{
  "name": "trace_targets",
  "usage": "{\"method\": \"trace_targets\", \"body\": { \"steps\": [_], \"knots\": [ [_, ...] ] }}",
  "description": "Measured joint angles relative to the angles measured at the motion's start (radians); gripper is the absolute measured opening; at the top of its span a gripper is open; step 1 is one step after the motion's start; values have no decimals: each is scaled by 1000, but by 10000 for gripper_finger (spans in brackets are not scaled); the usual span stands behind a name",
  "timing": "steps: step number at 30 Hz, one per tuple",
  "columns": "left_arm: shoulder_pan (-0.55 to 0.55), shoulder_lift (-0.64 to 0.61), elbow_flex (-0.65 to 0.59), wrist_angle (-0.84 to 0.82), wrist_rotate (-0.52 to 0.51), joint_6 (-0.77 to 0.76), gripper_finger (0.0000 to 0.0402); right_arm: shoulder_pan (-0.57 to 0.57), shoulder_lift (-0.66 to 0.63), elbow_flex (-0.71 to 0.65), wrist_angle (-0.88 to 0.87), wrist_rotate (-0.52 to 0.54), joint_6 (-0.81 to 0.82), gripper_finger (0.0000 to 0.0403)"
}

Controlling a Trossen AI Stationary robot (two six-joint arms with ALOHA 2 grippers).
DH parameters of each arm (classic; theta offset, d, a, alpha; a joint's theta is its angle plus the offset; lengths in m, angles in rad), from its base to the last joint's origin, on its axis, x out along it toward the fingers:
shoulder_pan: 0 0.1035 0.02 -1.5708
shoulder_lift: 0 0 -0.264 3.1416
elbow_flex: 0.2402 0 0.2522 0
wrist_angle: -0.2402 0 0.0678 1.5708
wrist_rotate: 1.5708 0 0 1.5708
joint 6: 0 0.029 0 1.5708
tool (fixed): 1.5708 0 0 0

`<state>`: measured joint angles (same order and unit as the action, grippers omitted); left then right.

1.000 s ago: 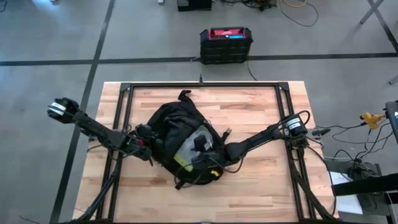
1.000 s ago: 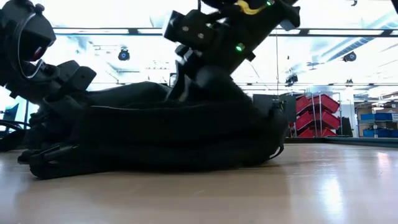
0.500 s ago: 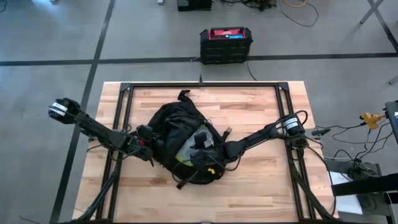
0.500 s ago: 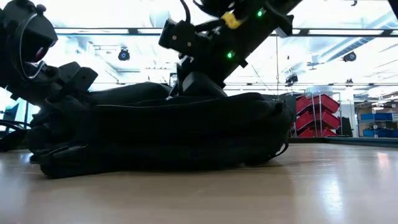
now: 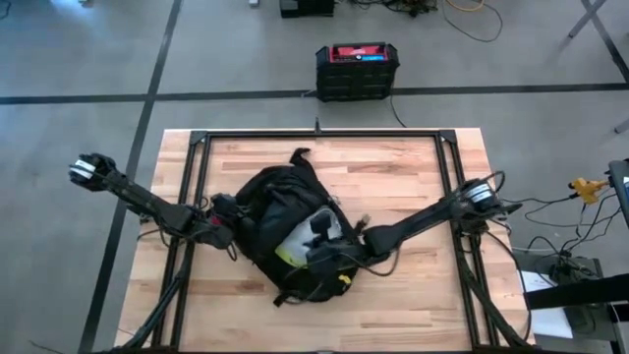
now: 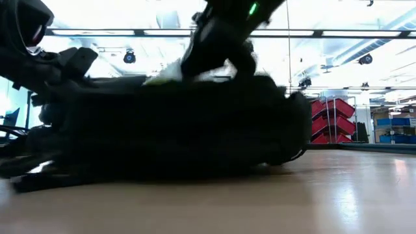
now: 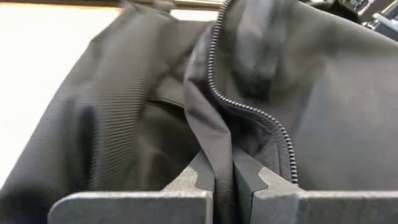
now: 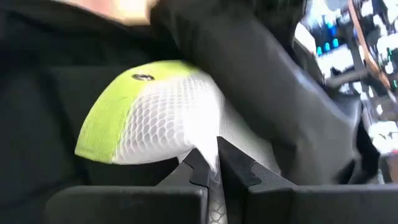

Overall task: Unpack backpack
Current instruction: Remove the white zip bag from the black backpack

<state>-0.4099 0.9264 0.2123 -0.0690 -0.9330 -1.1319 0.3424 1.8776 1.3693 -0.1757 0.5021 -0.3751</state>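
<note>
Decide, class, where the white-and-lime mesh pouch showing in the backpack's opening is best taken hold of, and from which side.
Grip the white mesh end of the pouch, coming from the table's right. That end is thin and soft, so fingers can pinch it; the lime end lies in plain view in the opening. The right hand is shut on that mesh there, while the left hand pinches the fabric by the zip, probably holding the opening.

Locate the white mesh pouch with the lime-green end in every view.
High view: white mesh pouch with lime-green end, in the large soft black fabric backpack's opening.
Low view: pale sliver atop the backpack.
Left wrist view: not in it.
Right wrist view: centre, pinched by the right gripper.
Shared landmark: the backpack.
</note>
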Motion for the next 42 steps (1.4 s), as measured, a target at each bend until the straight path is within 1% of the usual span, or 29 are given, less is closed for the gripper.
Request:
{"method": "trace_targets", "body": {
  "steps": [4,10,12,18,24,28,34,36,39,41,42],
  "knots": [
    [0,-3,-7,-6,-5,-31,0,31,-94,0,-26,-53,9,0],
    [0,44,-7,23,-20,-56,0,50,-208,0,-35,-51,-3,0],
    [1,60,-7,29,-23,-61,0,50,-238,-1,-31,13,-8,0],
    [2,79,-7,20,-29,-76,0,48,-338,-9,-71,318,-71,0],
    [2,76,-8,-29,-30,-83,0,49,-455,-10,-184,543,-57,0],
    [2,76,-8,-36,-29,-85,0,48,-535,-10,-350,667,15,0],
    [2,72,-8,-37,-29,-85,0,46,-651,-12,-650,844,194,0],
    [1,71,-1,-38,-38,-83,0,45,-689,-12,-711,882,251,0],
    [1,66,11,-37,-65,-78,0,45,-733,-12,-748,887,284,0],
    [1,65,19,-37,-84,-66,0,45,-748,-16,-759,874,287,0],
    [1,64,22,-36,-93,-60,0,45,-750,-18,-762,850,286,0]
  ]
}}
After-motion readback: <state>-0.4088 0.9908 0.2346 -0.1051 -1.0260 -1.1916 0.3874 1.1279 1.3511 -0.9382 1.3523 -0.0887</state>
